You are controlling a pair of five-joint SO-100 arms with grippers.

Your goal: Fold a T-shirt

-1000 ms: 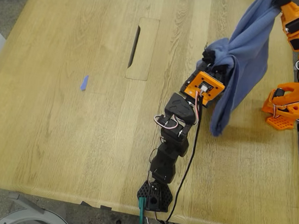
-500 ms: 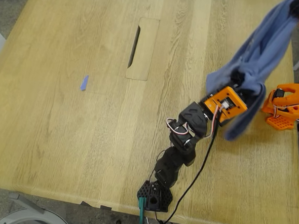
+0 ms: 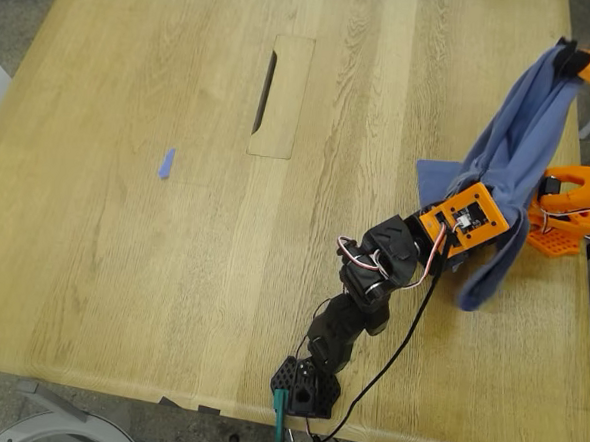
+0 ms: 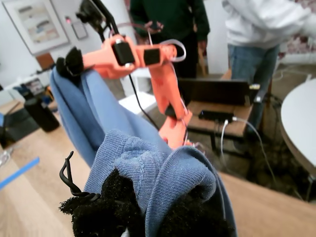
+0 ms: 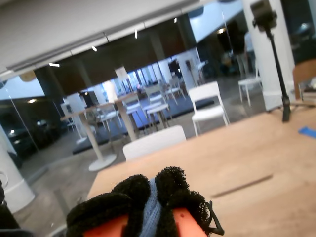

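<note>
The slate-blue T-shirt [image 3: 515,144] hangs bunched in the air between both grippers, over the table's right side in the exterior view. Its print is hidden. My first gripper [image 3: 485,188], on the black arm, is shut on a bunched fold of the shirt [image 4: 148,168]; its black pads [image 4: 98,207] press the cloth. My second gripper [image 3: 572,56], on the orange arm, is shut on the shirt's upper end, and blue cloth [image 5: 154,210] shows between its black pads [image 5: 128,195]. The first wrist view shows the second gripper [image 4: 69,61] holding the shirt up. The shirt's lower tail [image 3: 481,288] hangs near the table.
A tiny blue scrap [image 3: 165,163] lies on the wooden table [image 3: 123,251] at the exterior view's left. A cable slot [image 3: 266,91] sits at the middle back. The orange arm's base [image 3: 566,213] stands near the right edge. Two people [image 4: 247,44] stand beyond the table.
My first gripper has swung toward the exterior view's right and toward the front edge, carrying its fold. My second gripper has moved right and down. The shirt now stretches between them.
</note>
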